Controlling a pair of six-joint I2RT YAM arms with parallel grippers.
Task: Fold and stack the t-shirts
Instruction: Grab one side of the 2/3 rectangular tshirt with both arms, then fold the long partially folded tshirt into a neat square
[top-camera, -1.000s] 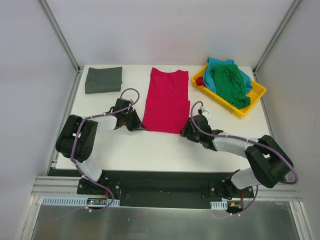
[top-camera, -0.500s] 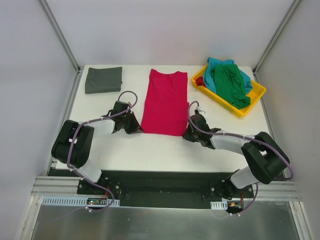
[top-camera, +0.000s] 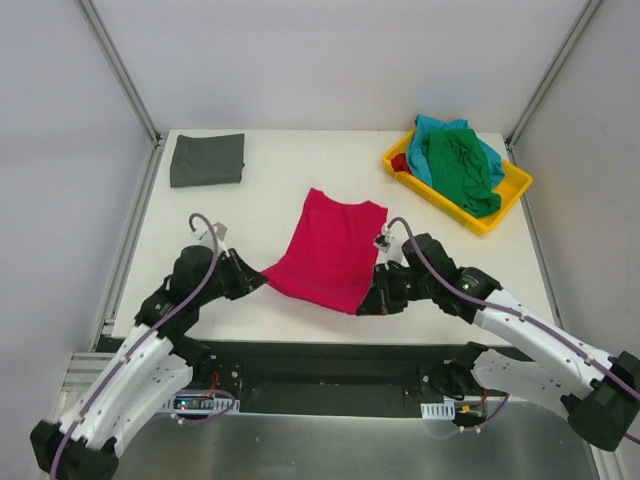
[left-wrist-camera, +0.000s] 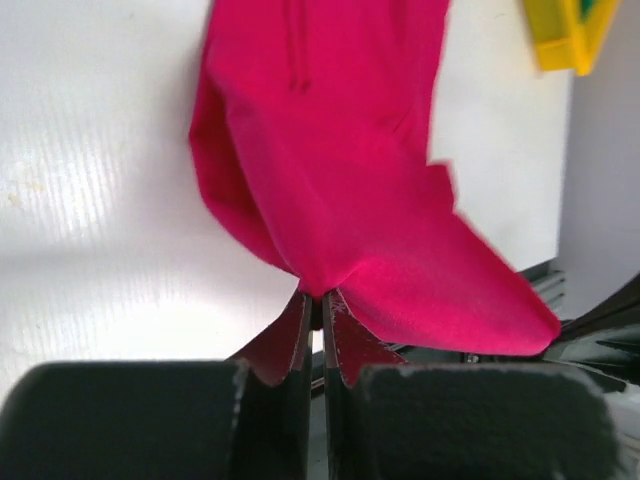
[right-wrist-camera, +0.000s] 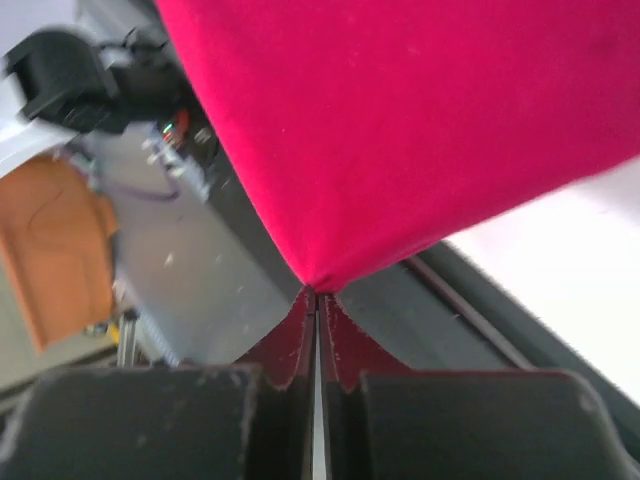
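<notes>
The crimson red t-shirt (top-camera: 332, 250) hangs stretched between both grippers near the table's front edge, its near hem lifted and its far end trailing on the table. My left gripper (top-camera: 262, 277) is shut on the near left corner, seen pinched in the left wrist view (left-wrist-camera: 318, 293). My right gripper (top-camera: 366, 306) is shut on the near right corner (right-wrist-camera: 316, 290). A dark grey t-shirt (top-camera: 207, 159) lies folded at the back left. A green t-shirt (top-camera: 461, 170) and a teal t-shirt (top-camera: 437, 130) are heaped in the tray.
The shallow yellow tray (top-camera: 512, 187) stands at the back right corner. Metal frame posts rise at both back corners. A black rail (top-camera: 320, 350) runs along the table's near edge, under the lifted cloth.
Both arms have pulled back toward the near edge, dragging the red t-shirt forward and lifting its near hem off the table. The right gripper closed on its corner.
</notes>
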